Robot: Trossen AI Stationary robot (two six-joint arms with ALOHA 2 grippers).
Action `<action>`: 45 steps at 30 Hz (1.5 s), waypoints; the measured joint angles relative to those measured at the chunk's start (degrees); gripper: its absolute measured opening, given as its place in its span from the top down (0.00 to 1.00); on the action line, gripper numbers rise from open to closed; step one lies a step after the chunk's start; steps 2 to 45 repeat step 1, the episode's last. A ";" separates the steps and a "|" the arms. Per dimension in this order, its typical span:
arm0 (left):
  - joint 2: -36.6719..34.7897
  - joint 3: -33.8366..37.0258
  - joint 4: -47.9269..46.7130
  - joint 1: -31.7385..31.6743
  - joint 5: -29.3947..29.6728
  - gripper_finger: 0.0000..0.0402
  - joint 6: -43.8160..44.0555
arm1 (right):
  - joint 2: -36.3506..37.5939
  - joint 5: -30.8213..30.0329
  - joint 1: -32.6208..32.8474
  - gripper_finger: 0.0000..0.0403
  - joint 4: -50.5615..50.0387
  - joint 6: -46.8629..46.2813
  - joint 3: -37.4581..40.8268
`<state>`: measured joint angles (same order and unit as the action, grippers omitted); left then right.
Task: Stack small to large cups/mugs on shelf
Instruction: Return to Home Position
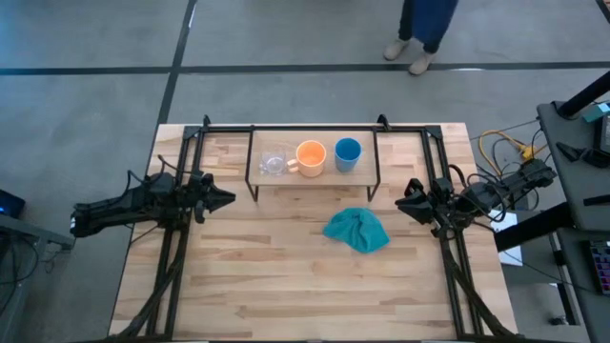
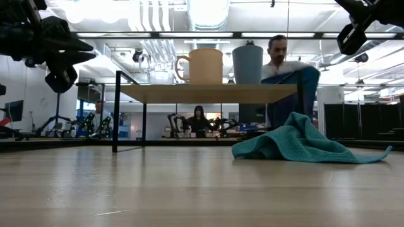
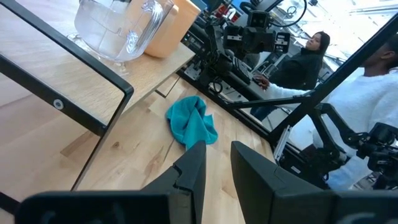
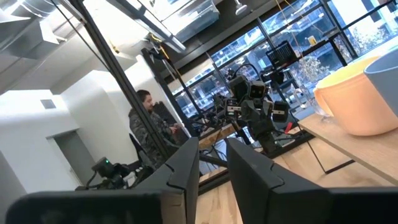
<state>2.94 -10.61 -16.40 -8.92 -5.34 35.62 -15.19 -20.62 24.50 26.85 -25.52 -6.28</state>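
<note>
Opening far left with the left pincer [image 1: 227, 199]: hangs above the desk [image 1: 286, 286] near its left edge, aims across toward the shelf [image 1: 365, 177], shows only a narrow gap between its fingers [image 3: 193, 168], grips nothing.

Moving on to the shelf, just ahead of that pincer and a little toward the far side: light wood plank on thin black legs, raised off the desk, narrower than it.

Up on the plank, first in line and closest to the left pincer, meet the glass cup [image 1: 274, 163]: tiny, clear, upright, nearly blending into the wood from above.

Next along, just beside it, find the orange mug [image 1: 311, 156]: pale orange, upright, mouth open to the ceiling, handle turned back toward the glass cup and the left pincer's side. Cannot tell whether handle and glass touch.

Then, farthest from the left pincer and nearest the right one, spot the blue cup [image 1: 348, 153]: round, upright, a small gap away from the mug, tallest of the three in the low view.

Down on the desk, nearer the right pincer than the left, note the teal cloth [image 1: 357, 231], crumpled in a heap.

Finishing with the right pincer [image 1: 402, 203]: hovers near the desk's right edge, faces the shelf's blue-cup end, shows a narrow gap between its fingers [image 4: 186, 162], carries nothing.
</note>
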 joint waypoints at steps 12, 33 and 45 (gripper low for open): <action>0.00 0.00 0.00 0.02 0.00 0.85 0.00 | 0.00 0.01 0.02 0.81 -0.01 0.00 0.00; 0.00 0.00 0.00 0.02 0.00 0.85 0.00 | 0.00 0.01 0.02 0.81 -0.01 0.00 0.00; 0.00 0.00 0.00 0.02 0.00 0.85 0.00 | 0.00 0.01 0.02 0.81 -0.01 0.00 0.00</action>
